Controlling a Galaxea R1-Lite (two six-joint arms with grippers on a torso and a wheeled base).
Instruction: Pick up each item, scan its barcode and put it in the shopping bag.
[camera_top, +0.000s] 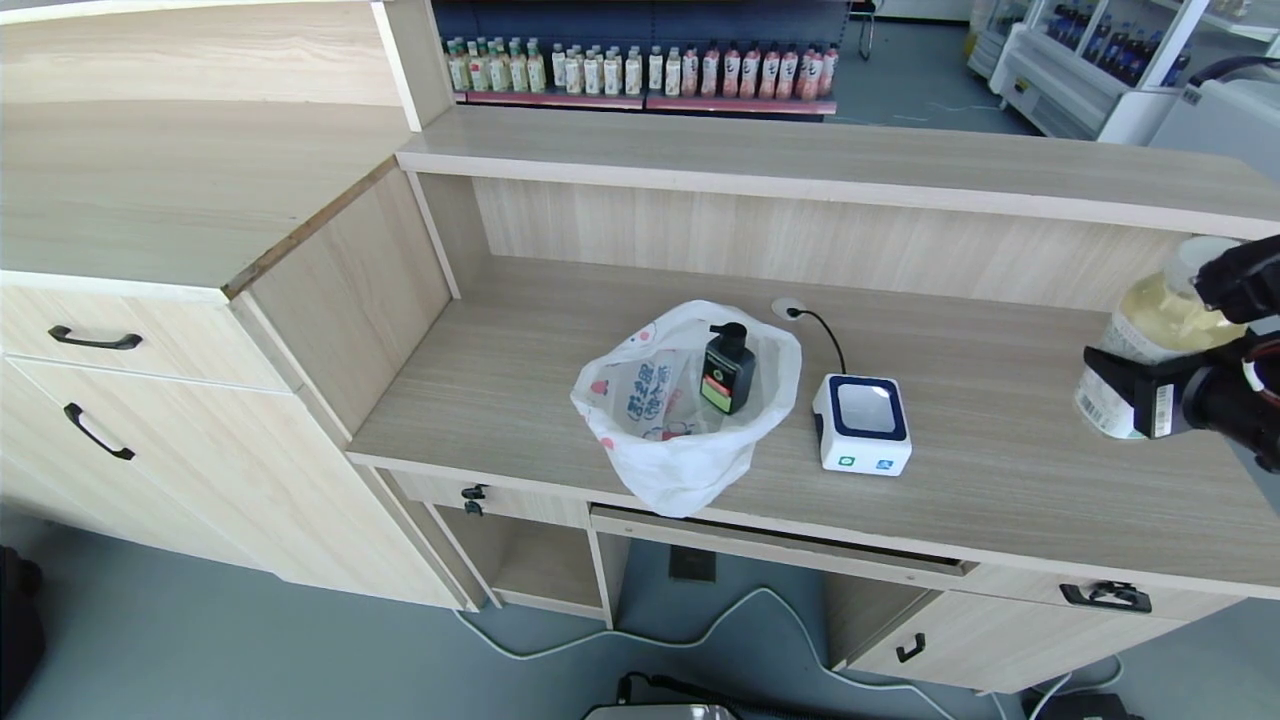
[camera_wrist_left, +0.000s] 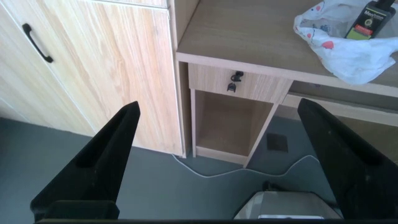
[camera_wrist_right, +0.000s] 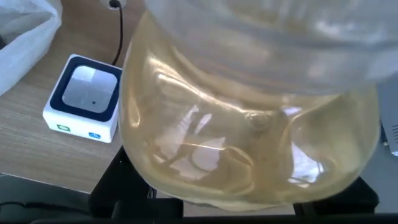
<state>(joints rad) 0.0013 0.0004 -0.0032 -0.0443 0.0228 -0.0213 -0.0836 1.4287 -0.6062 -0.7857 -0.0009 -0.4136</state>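
**Yellow-filled bottle held over the right end of the counter**

A clear bottle (camera_top: 1150, 330) of yellowish liquid is clamped between the fingers of the right gripper (camera_top: 1175, 335), which are closed against its sides. It is held tilted in the air over the right end of the wooden counter (camera_top: 1000, 480), with its barcoded white label at the lower end. In the right wrist view the bottle's body (camera_wrist_right: 249, 124) is seen close up, with the scanner (camera_wrist_right: 84, 98) on the counter beyond it.

The white and blue scanner (camera_top: 862, 422) is set flat on the counter, well apart from the held bottle, and a black cable (camera_top: 828, 335) is run from behind it to a port in the countertop. Just beside the scanner, on the robot's left, the white plastic shopping bag (camera_top: 680, 470) is stood open. A black pump bottle (camera_top: 727, 372) is leaned upright inside it.

The left gripper (camera_wrist_left: 217, 158) is held raised, in front of the cabinet and above counter level, with its fingers (camera_wrist_left: 93, 168) spread wide and nothing between them.
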